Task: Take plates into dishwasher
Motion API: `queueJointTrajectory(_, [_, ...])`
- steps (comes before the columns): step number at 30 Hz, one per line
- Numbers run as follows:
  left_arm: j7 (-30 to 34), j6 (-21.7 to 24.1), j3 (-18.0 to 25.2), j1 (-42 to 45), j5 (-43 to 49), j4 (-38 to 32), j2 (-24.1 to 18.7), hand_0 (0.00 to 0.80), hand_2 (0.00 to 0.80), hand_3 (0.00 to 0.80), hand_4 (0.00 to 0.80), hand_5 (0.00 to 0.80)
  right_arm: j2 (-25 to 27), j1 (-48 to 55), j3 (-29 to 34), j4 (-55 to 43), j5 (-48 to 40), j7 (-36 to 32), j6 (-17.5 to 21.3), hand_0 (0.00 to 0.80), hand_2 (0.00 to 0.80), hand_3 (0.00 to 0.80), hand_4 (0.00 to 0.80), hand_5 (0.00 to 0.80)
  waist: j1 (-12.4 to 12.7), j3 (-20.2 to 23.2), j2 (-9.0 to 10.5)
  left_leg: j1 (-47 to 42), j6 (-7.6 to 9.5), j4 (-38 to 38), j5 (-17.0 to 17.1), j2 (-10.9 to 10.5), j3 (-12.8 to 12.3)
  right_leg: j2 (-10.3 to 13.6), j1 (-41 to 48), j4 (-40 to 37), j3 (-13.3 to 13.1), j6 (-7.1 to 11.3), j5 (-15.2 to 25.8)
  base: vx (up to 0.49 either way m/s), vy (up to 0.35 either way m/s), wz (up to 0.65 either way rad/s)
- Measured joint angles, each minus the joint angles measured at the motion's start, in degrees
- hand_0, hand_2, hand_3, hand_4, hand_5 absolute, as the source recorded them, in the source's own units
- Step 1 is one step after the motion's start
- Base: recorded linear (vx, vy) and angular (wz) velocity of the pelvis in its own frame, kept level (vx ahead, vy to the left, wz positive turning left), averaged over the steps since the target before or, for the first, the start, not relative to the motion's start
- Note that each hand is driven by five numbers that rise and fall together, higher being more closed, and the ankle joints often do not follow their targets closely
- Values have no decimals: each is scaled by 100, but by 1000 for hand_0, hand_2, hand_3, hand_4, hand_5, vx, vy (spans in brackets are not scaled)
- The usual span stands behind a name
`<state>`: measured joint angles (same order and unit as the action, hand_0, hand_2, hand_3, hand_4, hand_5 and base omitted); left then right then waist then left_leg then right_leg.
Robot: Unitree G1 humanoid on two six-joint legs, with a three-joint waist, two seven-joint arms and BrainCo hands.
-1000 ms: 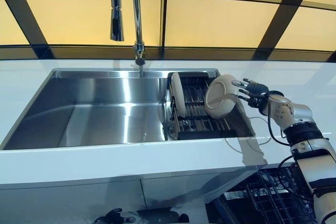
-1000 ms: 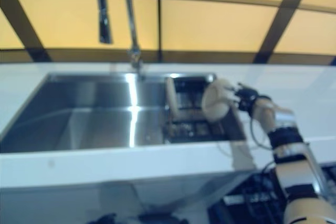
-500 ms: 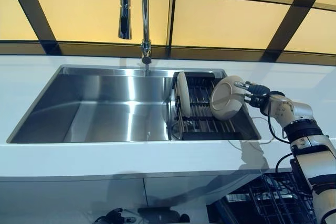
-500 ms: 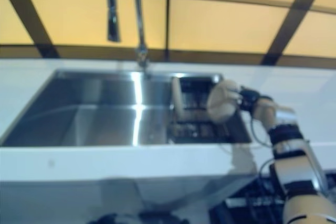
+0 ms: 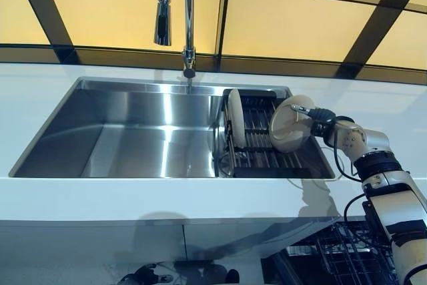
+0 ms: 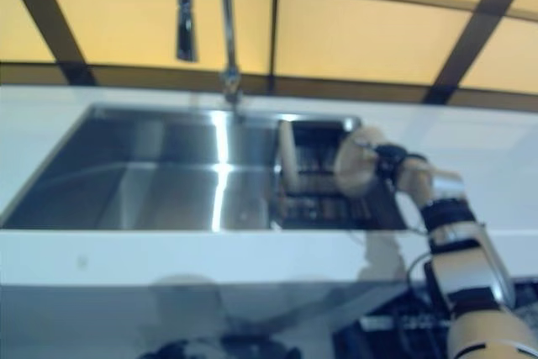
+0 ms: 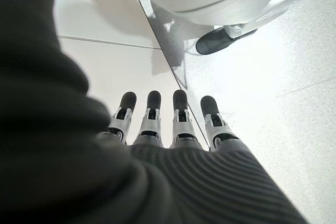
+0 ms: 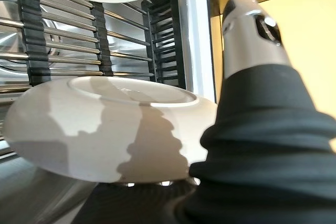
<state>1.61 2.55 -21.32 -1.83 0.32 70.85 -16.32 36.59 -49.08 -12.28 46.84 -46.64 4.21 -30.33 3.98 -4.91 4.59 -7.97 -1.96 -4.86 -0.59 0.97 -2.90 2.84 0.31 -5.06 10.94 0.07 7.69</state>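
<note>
now my right hand (image 5: 319, 117) reaches open around a cream plate (image 5: 288, 125) in the sink rack (image 5: 257, 158), my left hand (image 7: 173, 129) hanging with straight fingers.

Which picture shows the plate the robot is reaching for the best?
The left eye view: the plate shows whole and clear, standing in the rack at the open right hand. The right eye view shows it blurry. The right wrist view sees only its underside. The left wrist view misses it.

The right arm is being extended toward ten o'clock from the lower right, its right hand (image 5: 319, 119) being held open, thumb (image 8: 251, 30) raised. The left hand (image 7: 173, 124) is being held low, fingers straight.
</note>
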Motion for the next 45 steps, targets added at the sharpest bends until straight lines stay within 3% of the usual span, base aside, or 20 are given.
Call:
queueJointTrajectory(32, [0, -1, -13, -66, -9, 0, -2, 0, 0, 0, 0, 0, -18, -75, -91, 433, 383, -27, -170, 0, 0, 0, 0, 0, 6, -22, -20, 13, 6, 0, 4, -6, 13, 12, 0, 2, 29, 6, -4, 0, 0, 0])
queueJointTrajectory(36, [0, -1, -106, -67, -10, 0, -4, 0, 0, 0, 0, 0, -21, -76, -92, 435, 442, -27, -176, 336, 336, 336, 336, 336, 7, -50, -21, 15, 8, 1, 5, -9, 16, 14, -1, 3, 31, 8, -5, 0, 0, 0])
queueJointTrajectory(41, [-1, -1, -111, -77, -135, 0, -4, 0, 0, 0, 0, 0, -22, -95, -92, 435, 442, -18, -182, 471, 471, 471, 471, 471, 7, -129, -25, 15, 9, 2, 7, -10, 17, 15, 0, 6, 33, 7, -5, 0, 0, 0])
queueJointTrajectory(42, [-1, -1, -111, -77, -142, -1, -4, 0, 0, 0, 0, 0, -23, -121, -92, 435, 446, 4, -182, 568, 568, 568, 568, 568, 7, -139, -26, 15, 10, 2, 7, -11, 17, 15, 0, 7, 33, 7, -5, 0, 0, 0])
queueJointTrajectory(45, [-1, -1, -111, -85, -167, -2, -6, 0, 0, 0, 0, 0, -24, -158, -93, 436, 477, 22, -182, 659, 659, 659, 659, 659, 6, -153, -21, 15, 10, 2, 7, -11, 17, 14, 0, 8, 33, 6, -4, 0, 0, 0])
